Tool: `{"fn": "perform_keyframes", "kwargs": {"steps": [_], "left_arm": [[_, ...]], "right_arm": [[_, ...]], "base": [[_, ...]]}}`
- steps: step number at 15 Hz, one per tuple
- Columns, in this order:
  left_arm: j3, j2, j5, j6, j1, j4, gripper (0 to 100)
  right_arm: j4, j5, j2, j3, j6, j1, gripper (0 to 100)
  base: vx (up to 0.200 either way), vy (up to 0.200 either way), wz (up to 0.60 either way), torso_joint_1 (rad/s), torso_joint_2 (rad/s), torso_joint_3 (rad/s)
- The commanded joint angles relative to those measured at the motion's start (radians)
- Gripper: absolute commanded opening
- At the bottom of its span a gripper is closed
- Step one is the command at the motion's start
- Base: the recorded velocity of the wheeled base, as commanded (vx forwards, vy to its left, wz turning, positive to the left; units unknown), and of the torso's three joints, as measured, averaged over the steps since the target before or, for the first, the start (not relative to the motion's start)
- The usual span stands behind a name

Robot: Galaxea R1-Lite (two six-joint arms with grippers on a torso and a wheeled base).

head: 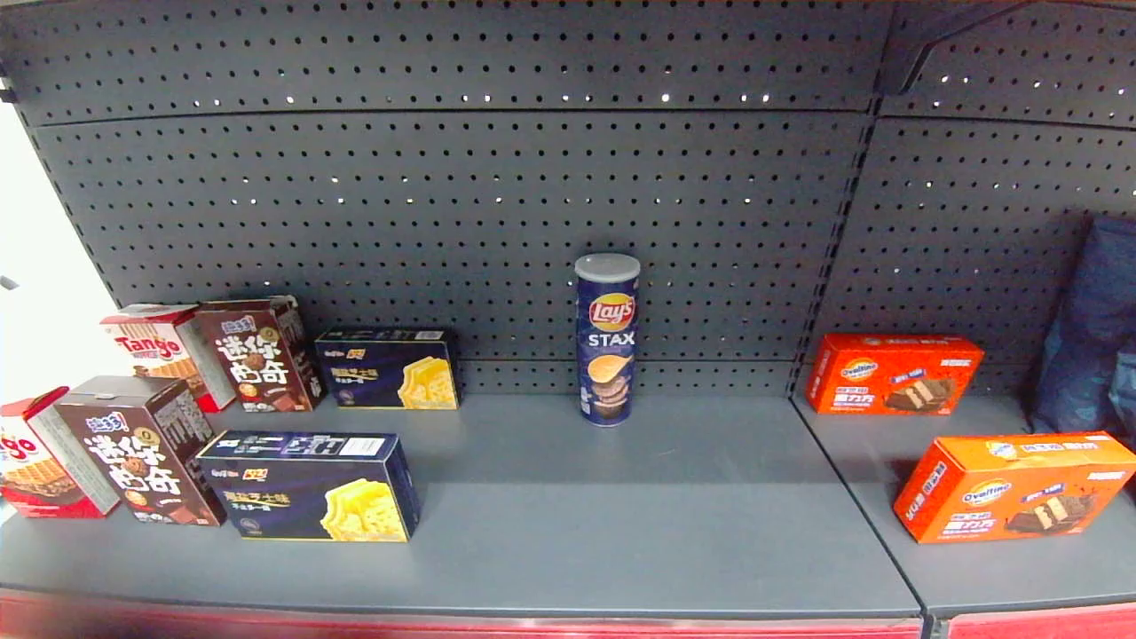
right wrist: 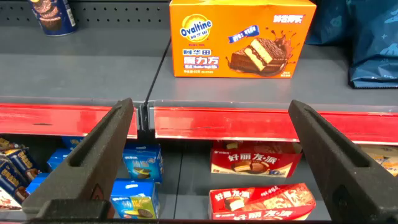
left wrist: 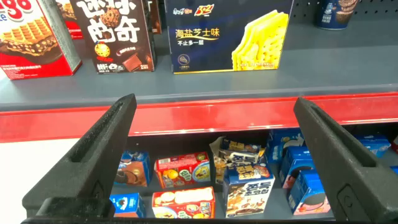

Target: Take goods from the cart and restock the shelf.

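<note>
A grey shelf (head: 621, 497) holds a tall blue chips can (head: 607, 337) at the back middle. On its left stand two navy cracker boxes (head: 311, 484), brown cookie boxes (head: 133, 457) and red wafer boxes (head: 35, 461). Two orange cake boxes (head: 1012, 486) lie on the right bay. My left gripper (left wrist: 214, 106) is open and holds nothing. It hangs in front of the shelf's red edge strip (left wrist: 211, 115), below the front navy cracker box (left wrist: 227, 34). My right gripper (right wrist: 211, 106) is also open with nothing in it, in front of the front orange cake box (right wrist: 239, 37).
A lower shelf behind the grippers carries small snack boxes (left wrist: 249, 186), red pie boxes (right wrist: 255, 162) and blue boxes (right wrist: 140, 165). Dark blue bags (head: 1096, 328) stand at the far right. An upright post (head: 834, 257) divides the two bays. Bare shelf surrounds the can.
</note>
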Motion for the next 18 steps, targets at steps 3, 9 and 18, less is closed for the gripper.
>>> {"fn": "perform_keyframes", "kwargs": {"steps": [3, 9, 18], "left_arm": [[0.0, 0.0, 0.0, 0.0, 0.0, 0.0, 100], [0.0, 0.0, -0.001, 0.001, 0.0, 0.0, 100], [0.0, 0.0, -0.001, 0.001, 0.0, 0.0, 100]], "right_arm": [[0.0, 0.011, 0.0, 0.0, -0.002, 0.0, 100], [0.0, 0.011, 0.0, 0.0, -0.002, 0.0, 100], [0.0, 0.01, 0.0, 0.0, 0.0, 0.0, 100]], "base": [[0.0, 0.0, 0.0, 0.0, 0.0, 0.0], [0.0, 0.0, 0.0, 0.0, 0.0, 0.0], [0.0, 0.0, 0.33, 0.0, 0.0, 0.001]]}}
